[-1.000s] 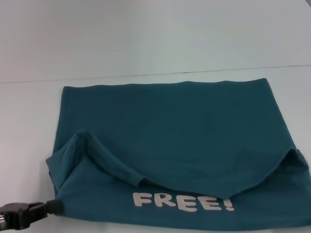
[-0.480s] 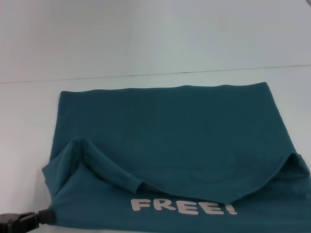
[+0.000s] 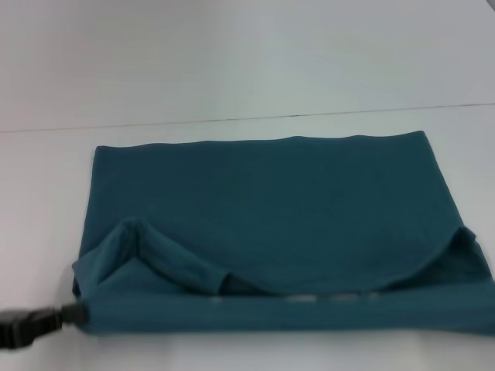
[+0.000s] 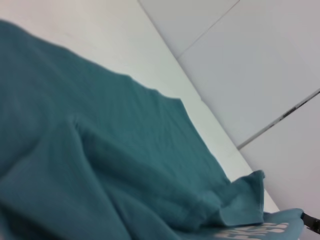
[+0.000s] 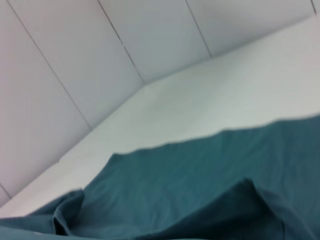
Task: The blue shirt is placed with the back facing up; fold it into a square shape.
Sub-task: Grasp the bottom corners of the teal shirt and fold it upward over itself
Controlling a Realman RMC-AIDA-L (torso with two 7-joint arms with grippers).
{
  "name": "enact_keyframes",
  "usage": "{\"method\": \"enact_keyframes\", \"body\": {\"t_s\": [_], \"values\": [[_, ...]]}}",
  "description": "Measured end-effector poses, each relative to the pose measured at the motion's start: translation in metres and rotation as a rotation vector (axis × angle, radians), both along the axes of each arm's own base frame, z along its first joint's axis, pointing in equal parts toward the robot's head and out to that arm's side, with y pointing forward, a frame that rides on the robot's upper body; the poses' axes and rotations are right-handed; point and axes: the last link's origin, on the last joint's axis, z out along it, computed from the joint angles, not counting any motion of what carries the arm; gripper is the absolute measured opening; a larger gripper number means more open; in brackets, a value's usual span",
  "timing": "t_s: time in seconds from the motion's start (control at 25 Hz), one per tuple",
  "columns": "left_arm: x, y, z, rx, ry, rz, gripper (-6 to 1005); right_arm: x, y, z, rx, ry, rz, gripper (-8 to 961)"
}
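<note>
The blue shirt lies spread across the white table, its far edge straight. Its near edge is raised into a flat band, and only a sliver of the white lettering shows beneath the fold. Both sleeves are tucked inward, forming ridges at the near left and near right. My left gripper is at the shirt's near left corner, shut on the cloth. The shirt covers part of the left wrist view and the right wrist view. A dark sliver of my right gripper shows by the lettering at the shirt's near right corner in the left wrist view.
The white table reaches well beyond the shirt, with a thin seam line running across it behind the shirt. Bare table shows to the left of the shirt.
The shirt's near edge has risen and moved over the lettering, which is now almost hidden. My left gripper has lifted slightly with the near left corner.
</note>
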Motion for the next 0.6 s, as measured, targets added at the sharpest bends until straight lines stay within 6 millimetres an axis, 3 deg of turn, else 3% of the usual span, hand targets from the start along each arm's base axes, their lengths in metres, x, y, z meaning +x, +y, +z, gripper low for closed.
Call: {"method": "enact_keyframes", "body": {"t_s": [0.16,0.6], "values": [[0.013,0.026,0.006,0.021,0.013,-0.047,9,-0.007,0.026,0.010,0.045,0.002,0.026,27],[0.061,0.135,0.011,0.172,0.150,-0.104,19,-0.024,0.125,0.024,0.206,-0.071,-0.030,27]]}}
